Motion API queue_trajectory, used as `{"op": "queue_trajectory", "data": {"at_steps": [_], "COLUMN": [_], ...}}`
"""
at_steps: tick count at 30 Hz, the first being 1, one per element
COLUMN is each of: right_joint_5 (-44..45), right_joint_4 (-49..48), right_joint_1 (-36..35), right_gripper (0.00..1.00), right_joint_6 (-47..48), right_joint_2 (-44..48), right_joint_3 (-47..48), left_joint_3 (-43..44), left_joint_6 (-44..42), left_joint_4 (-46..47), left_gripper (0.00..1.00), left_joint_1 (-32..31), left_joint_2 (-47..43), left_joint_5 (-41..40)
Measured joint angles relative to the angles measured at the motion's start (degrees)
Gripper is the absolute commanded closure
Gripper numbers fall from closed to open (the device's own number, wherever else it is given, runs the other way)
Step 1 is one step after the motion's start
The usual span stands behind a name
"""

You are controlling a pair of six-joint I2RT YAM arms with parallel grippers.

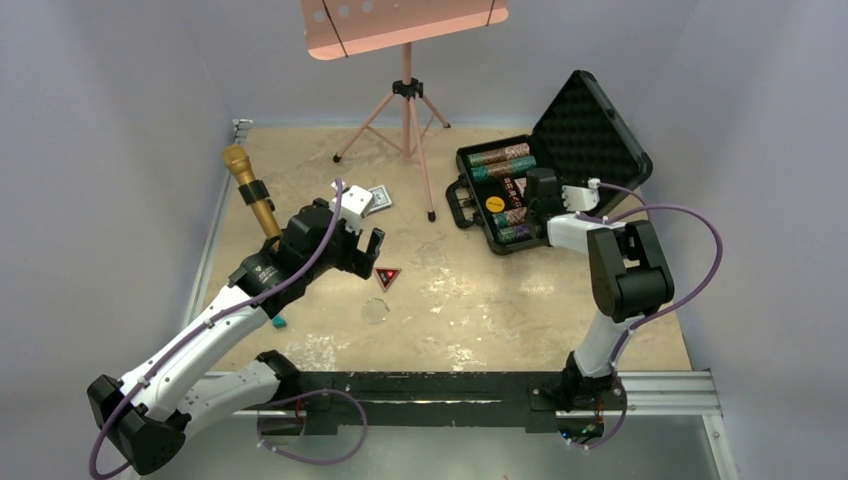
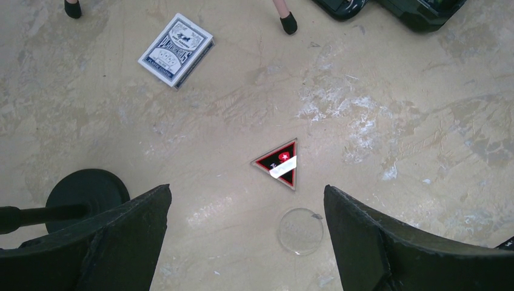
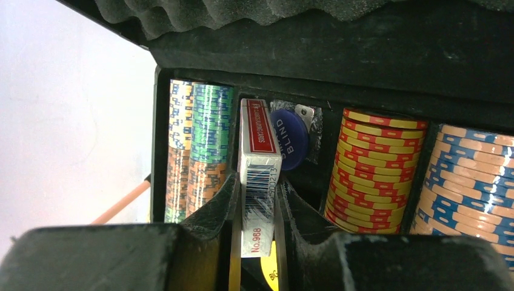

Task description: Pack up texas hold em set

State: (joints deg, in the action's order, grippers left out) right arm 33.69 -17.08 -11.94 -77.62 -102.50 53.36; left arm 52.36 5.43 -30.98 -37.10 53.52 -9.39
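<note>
The open black case point(image 1: 585, 140) sits at the far right of the table point(image 1: 500, 310), striped chips point(image 3: 370, 170) racked inside. The right gripper point(image 3: 257, 188) clamps the red deck point(image 3: 259, 139) upright between chip rows. The triangular button point(image 2: 279, 163) and blue deck point(image 2: 176, 50) lie on scuffed beige tabletop under the left gripper point(image 2: 246, 189), which is spread wide. Pale lavender walls point(image 1: 100, 150) enclose everything, and a pink music stand point(image 1: 405, 90) stands at the back.

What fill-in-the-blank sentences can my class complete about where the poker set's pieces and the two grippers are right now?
1. The right gripper is ____ on the red card deck in the case.
2. The blue card deck lies flat on the table, ____ the case.
3. The left gripper hovers by the triangular button with its jaws ____.
Missing words: shut; outside; open.
</note>
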Motion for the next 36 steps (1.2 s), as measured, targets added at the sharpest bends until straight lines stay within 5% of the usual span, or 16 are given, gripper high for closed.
{"op": "queue_trajectory", "data": {"at_steps": [14,16,19,22,36], "right_joint_5": [-1.2,-1.7,-2.5,-4.7,-3.8], "right_joint_4": [-3.7,-3.8,-3.9,-4.0,3.9], "right_joint_1": [0.8,1.1,1.4,1.7,1.4], "right_gripper": [1.0,0.88,0.56,0.42,0.35], "right_joint_6": [-1.6,-1.6,-1.3,-0.7,2.7], "right_joint_2": [-3.4,-3.4,-3.4,-3.5,2.8], "right_joint_3": [0.6,0.6,0.6,0.7,1.0], "left_joint_3": [0.0,0.0,0.0,0.0,0.0], "left_joint_6": [0.0,0.0,0.0,0.0,0.0], "left_joint_4": [0.0,0.0,0.0,0.0,0.0], "left_gripper": [0.0,0.0,0.0,0.0,0.0], "left_joint_1": [0.0,0.0,0.0,0.0,0.0], "left_joint_2": [0.1,0.2,0.2,0.2,0.2], "left_joint_5": [0.0,0.0,0.0,0.0,0.0]}}
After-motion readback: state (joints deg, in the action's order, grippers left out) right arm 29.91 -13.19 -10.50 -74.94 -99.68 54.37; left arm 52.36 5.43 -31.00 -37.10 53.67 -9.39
